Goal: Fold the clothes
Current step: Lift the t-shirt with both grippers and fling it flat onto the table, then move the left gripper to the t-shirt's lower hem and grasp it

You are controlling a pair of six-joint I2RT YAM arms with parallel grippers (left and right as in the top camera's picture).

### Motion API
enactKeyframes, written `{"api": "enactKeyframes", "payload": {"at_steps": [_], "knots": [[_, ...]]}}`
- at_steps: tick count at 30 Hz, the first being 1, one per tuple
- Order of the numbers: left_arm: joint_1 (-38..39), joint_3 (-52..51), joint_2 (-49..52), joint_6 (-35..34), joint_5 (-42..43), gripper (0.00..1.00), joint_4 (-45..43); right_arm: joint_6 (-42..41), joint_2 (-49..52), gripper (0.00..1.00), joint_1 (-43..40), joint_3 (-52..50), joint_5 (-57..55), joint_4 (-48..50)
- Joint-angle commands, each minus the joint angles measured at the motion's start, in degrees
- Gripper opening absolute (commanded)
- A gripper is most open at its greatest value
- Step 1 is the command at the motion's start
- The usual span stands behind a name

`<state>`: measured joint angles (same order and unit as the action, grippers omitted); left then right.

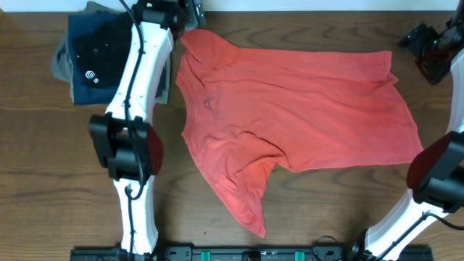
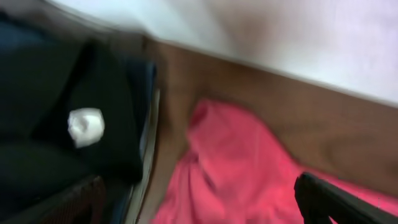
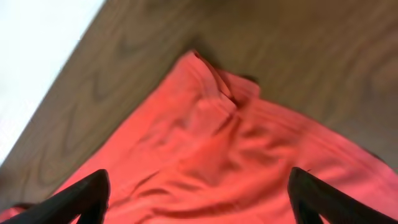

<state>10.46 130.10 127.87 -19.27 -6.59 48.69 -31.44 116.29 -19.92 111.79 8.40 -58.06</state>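
The red-orange T-shirt [image 1: 304, 116] lies spread on the wooden table with a small faint print showing near its left end and one sleeve trailing toward the front [image 1: 246, 196]. My left gripper [image 1: 183, 16] hovers at the shirt's far left corner. In the blurred left wrist view its fingers are wide apart and empty [image 2: 199, 211] above the shirt's edge [image 2: 230, 168]. My right gripper [image 1: 424, 45] is near the shirt's far right corner. In the right wrist view it is open and empty [image 3: 199, 205] above that corner [image 3: 211, 130].
A stack of folded garments [image 1: 90, 51], with a black shirt with a small white logo [image 2: 86, 126] on top, lies at the far left beside the left arm. The table's far edge meets a white surface [image 2: 298, 37].
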Motion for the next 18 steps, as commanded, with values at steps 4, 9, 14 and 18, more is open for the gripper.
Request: {"api": "enactKeyframes", "payload": {"at_steps": [4,9,14,18], "knots": [[0.11,1.01,-12.72,0.55,9.51,0.98,18.23,7.23,-6.54,0.99,-0.15,0.70,5.62,-6.69],[0.42,1.01,-16.04,0.55,12.33,0.98,36.79,7.30,-7.87,0.96,-0.13,0.70,9.07,-13.90],[3.19,-0.81,-15.91,0.85,13.35,0.98,48.06,7.37,-7.85,0.99,-0.02,0.52,9.62,-20.85],[8.22,-5.40,-16.24,2.08,13.66,0.98,48.11,10.19,-7.85,0.99,0.24,0.52,9.62,-23.85]]}}
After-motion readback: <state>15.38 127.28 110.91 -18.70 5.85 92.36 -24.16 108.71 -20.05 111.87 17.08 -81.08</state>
